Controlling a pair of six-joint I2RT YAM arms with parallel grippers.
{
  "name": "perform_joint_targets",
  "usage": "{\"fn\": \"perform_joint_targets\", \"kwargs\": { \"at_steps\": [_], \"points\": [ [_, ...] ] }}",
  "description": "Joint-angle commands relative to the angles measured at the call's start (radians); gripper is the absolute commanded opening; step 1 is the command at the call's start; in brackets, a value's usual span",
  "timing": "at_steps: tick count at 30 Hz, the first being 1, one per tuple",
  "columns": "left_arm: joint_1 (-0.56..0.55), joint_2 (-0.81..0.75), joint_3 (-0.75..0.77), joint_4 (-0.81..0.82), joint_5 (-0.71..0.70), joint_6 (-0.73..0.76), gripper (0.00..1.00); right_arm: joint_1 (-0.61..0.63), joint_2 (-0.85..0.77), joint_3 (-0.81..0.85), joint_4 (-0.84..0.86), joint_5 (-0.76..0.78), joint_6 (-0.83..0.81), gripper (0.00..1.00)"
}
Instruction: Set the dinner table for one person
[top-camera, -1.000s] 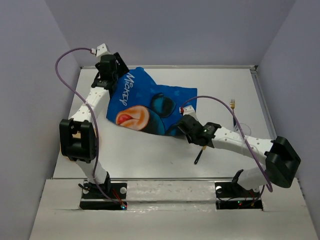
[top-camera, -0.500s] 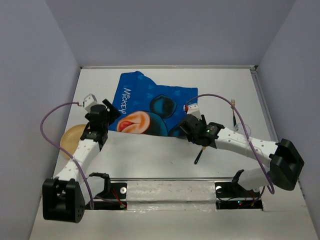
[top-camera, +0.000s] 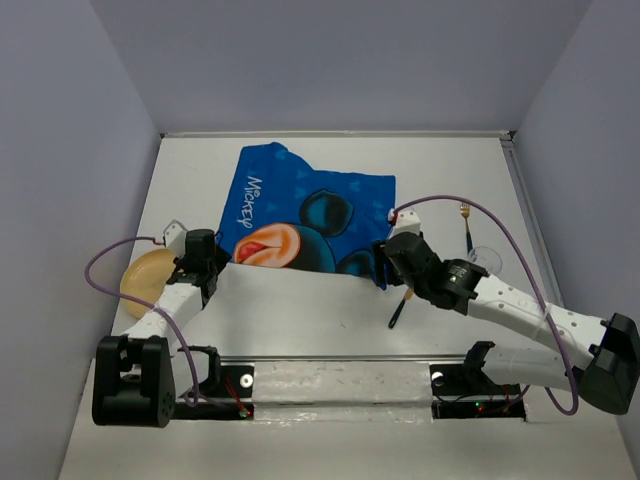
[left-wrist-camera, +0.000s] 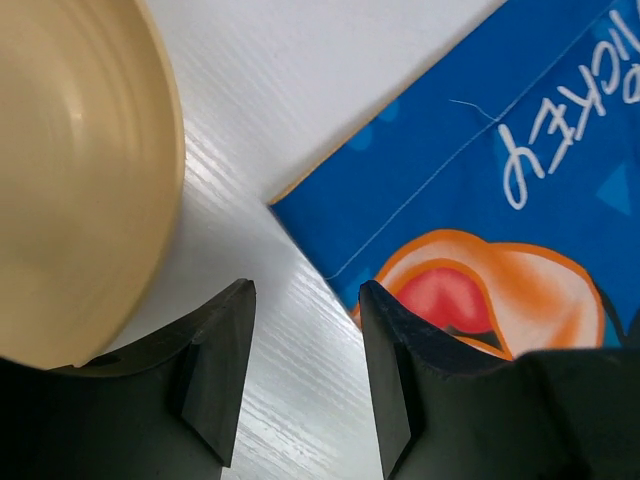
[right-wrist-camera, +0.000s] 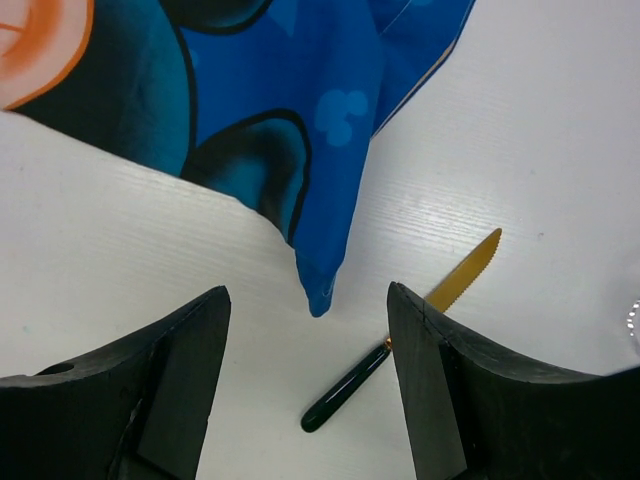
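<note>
The white dinner table (top-camera: 300, 315) carries a blue Mickey-print placemat (top-camera: 305, 210), spread flat but skewed. My left gripper (top-camera: 212, 264) hovers low by the mat's near-left corner (left-wrist-camera: 290, 210), open, with only bare tabletop between its fingers (left-wrist-camera: 225, 340). A tan plate (top-camera: 146, 276) lies just left of it, filling the left of the left wrist view (left-wrist-camera: 80, 170). My right gripper (top-camera: 384, 268) is open above the mat's near-right corner (right-wrist-camera: 320, 290), holding nothing. A knife (right-wrist-camera: 400, 350) with a gold blade and dark handle lies beside that corner.
A gold fork (top-camera: 466, 226) lies at the right side of the table, with a clear glass (top-camera: 484, 257) near it. The knife (top-camera: 399, 311) sits under the right gripper. Grey walls close in the table on three sides.
My left arm swung back from the mat's far-left corner to its near-left corner beside the plate. My right gripper opened, releasing the mat's near-right corner, and drew back slightly.
</note>
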Motion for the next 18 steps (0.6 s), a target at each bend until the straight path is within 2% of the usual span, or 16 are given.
{"fn": "perform_joint_targets", "kwargs": {
  "at_steps": [1,4,12,18],
  "points": [
    [0.024,0.07,0.045,0.079,-0.046,-0.03,0.56,0.007,-0.011,-0.052,0.079,-0.035,0.034,0.7],
    [0.029,0.148,0.048,0.104,-0.035,-0.026,0.56,0.007,-0.014,-0.054,0.093,-0.044,0.033,0.69],
    [0.04,0.231,0.051,0.182,-0.026,-0.032,0.52,0.007,-0.014,-0.057,0.117,-0.054,0.034,0.69],
    [0.047,0.28,0.052,0.242,-0.014,-0.033,0.38,-0.012,0.022,-0.058,0.133,-0.032,0.047,0.7]
  ]
}}
